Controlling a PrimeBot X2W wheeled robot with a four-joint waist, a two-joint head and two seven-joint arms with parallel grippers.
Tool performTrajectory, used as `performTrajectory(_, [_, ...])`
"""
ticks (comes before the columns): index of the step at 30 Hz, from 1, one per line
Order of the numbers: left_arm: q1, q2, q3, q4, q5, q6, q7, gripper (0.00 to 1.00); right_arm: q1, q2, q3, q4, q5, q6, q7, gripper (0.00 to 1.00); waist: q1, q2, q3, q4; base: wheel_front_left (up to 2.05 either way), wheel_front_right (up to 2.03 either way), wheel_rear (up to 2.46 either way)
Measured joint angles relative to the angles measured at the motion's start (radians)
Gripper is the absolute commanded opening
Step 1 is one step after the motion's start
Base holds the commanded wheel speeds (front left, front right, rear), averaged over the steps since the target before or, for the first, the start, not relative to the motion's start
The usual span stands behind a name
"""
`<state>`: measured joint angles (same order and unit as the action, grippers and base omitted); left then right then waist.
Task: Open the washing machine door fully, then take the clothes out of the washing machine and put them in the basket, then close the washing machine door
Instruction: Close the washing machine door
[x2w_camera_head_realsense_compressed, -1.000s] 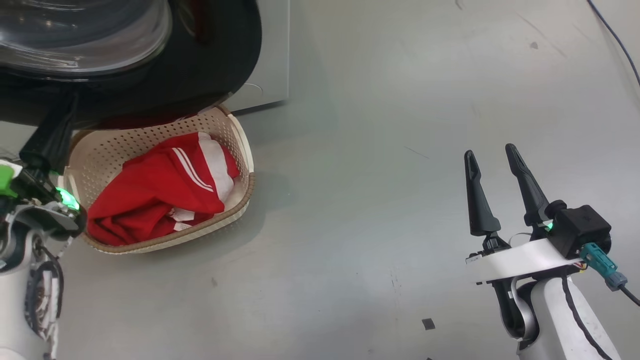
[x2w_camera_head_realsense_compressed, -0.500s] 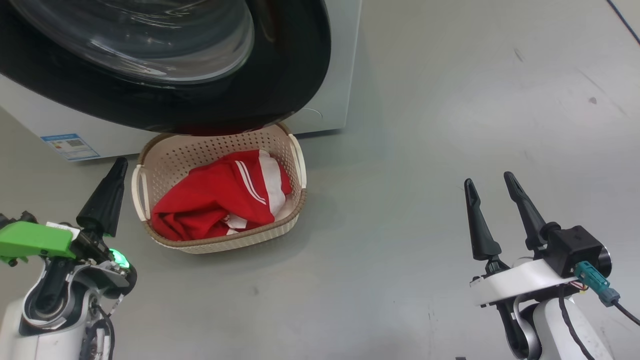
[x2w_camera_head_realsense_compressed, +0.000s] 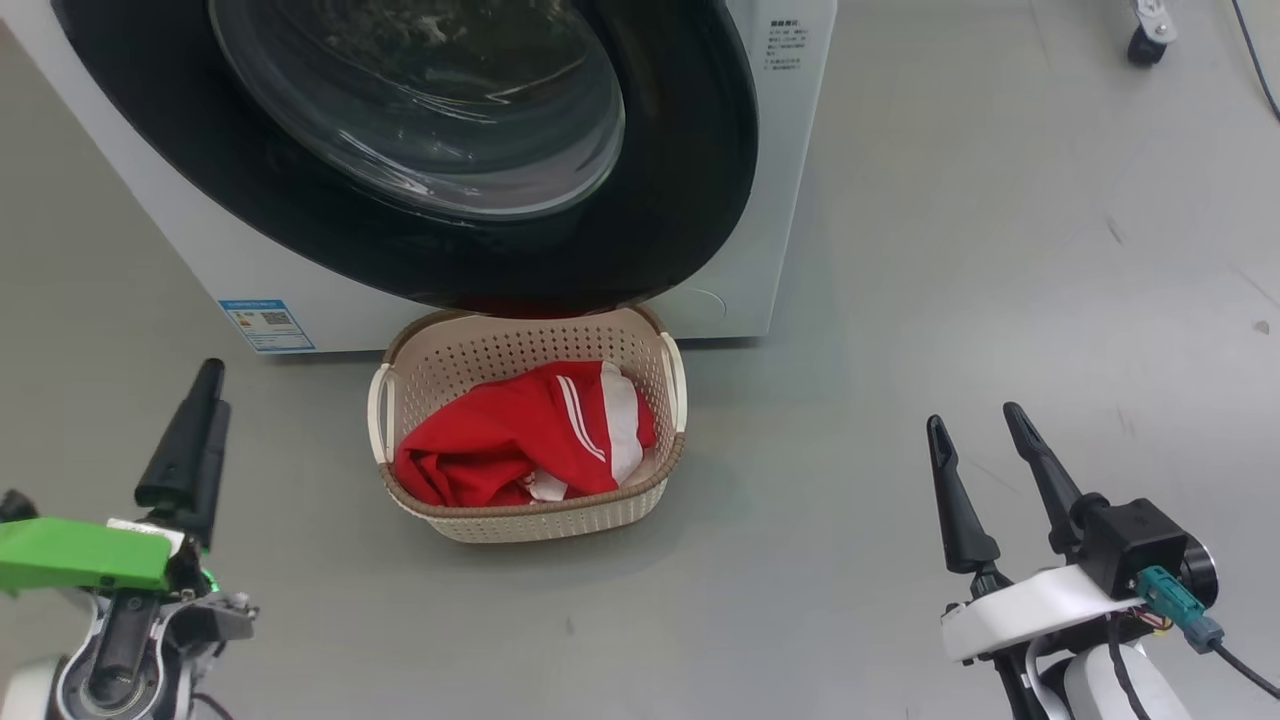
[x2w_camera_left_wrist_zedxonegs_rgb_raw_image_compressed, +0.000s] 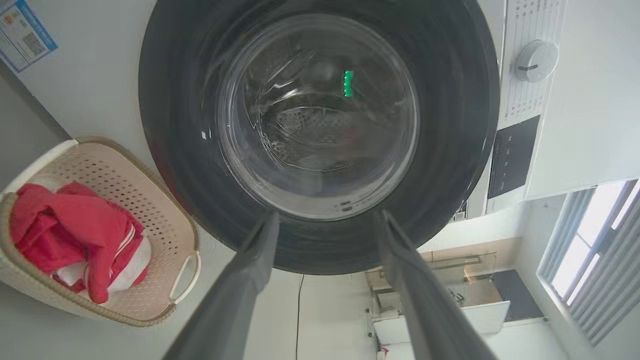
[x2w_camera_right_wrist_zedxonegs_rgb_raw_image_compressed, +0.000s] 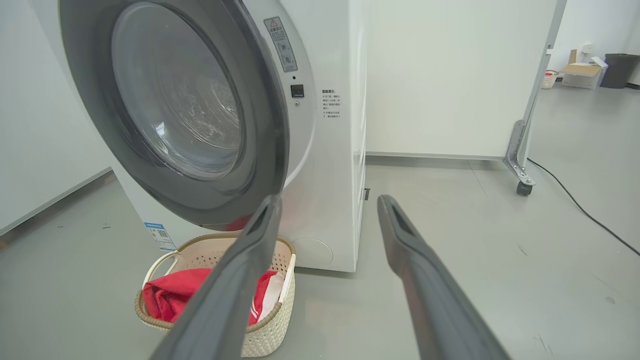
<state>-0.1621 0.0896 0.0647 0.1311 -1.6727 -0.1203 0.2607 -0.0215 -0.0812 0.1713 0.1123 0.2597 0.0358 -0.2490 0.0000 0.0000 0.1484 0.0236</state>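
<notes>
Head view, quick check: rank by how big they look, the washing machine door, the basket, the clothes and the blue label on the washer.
1. washing machine door, largest by far, though the top edge cuts it off
2. basket
3. clothes, lying inside the basket
4. blue label, smallest
</notes>
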Motion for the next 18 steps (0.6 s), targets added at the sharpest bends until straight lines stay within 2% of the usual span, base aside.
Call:
performTrajectory(3, [0.026,0.041,-0.002,-0.058,0.137,0.000,-0.062,1.00,0.012,0.001,0.004,0.005,-0.004,0.000,0.000,1.00,0.0000,0.0000,-0.024,0.014,0.00,0.00,0.00])
performTrajectory(4, [0.041,0.072,-0.026,-0.099,0.240,0.000,-0.093,1.00,0.017,0.001,0.004,0.005,-0.007,0.000,0.000,1.00,0.0000,0.0000,-0.038,0.022,0.00,0.00,0.00])
performTrajectory(8, [0.061,0.105,-0.075,-0.174,0.426,0.000,-0.177,1.00,0.031,0.001,0.008,0.004,-0.007,-0.002,0.000,1.00,0.0000,0.0000,-0.061,0.036,0.00,0.00,0.00])
performTrajectory(10, [0.073,0.140,-0.102,-0.200,0.540,0.000,-0.218,1.00,0.034,0.001,0.012,0.005,-0.007,-0.002,0.000,1.00,0.0000,0.0000,-0.070,0.040,0.00,0.00,0.00])
performTrajectory(16, [0.144,0.243,-0.163,-0.216,0.801,0.002,-0.344,1.00,0.038,-0.001,0.012,0.004,-0.016,-0.002,0.000,1.00,0.0000,0.0000,-0.098,0.045,0.00,0.00,0.00])
performTrajectory(18, [0.169,0.250,-0.179,-0.215,0.882,0.029,-0.369,1.00,0.046,-0.003,0.012,0.004,-0.018,-0.003,0.000,1.00,0.0000,0.0000,-0.108,0.044,0.00,0.00,0.00])
